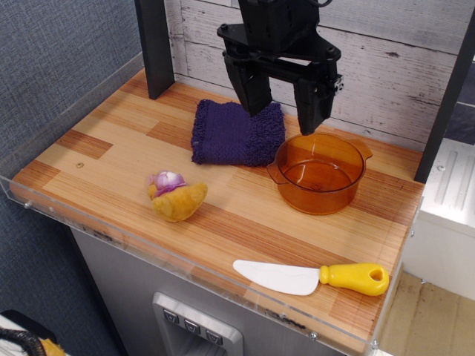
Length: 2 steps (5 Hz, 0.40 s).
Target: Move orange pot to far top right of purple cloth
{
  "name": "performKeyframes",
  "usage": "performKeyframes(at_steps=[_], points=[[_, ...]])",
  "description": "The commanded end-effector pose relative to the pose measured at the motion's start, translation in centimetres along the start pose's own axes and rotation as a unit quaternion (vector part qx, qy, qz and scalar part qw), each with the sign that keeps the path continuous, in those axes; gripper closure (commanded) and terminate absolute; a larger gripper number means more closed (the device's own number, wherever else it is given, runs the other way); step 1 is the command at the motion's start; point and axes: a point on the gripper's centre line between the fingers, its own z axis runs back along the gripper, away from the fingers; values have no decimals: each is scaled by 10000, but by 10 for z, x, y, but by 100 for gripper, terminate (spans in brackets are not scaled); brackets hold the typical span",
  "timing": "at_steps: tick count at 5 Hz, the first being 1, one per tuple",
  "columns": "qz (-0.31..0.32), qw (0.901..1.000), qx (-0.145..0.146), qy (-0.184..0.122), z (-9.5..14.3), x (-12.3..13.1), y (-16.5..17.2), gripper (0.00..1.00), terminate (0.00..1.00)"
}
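Note:
The orange pot (319, 173), translucent amber with two small side handles, stands on the wooden table just right of the purple cloth (237, 133), its left rim touching the cloth's fringed right edge. The cloth lies flat near the back wall. My black gripper (280, 113) hangs open and empty in the air above the cloth's right end and the pot's back left rim. Its two fingers point down, wide apart, and hold nothing.
A yellow-brown plush toy (177, 196) with a purple top lies front left of the cloth. A white knife with a yellow handle (355, 277) lies near the front edge. A clear acrylic rim (185, 265) borders the table. Black posts stand at the back left and right.

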Motion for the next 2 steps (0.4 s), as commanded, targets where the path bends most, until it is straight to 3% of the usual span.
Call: performKeyframes(at_steps=[1, 2], points=[[-76, 9999, 31, -148, 12, -19, -11, 0, 0], [-76, 9999, 31, -148, 12, -19, -11, 0, 100]])
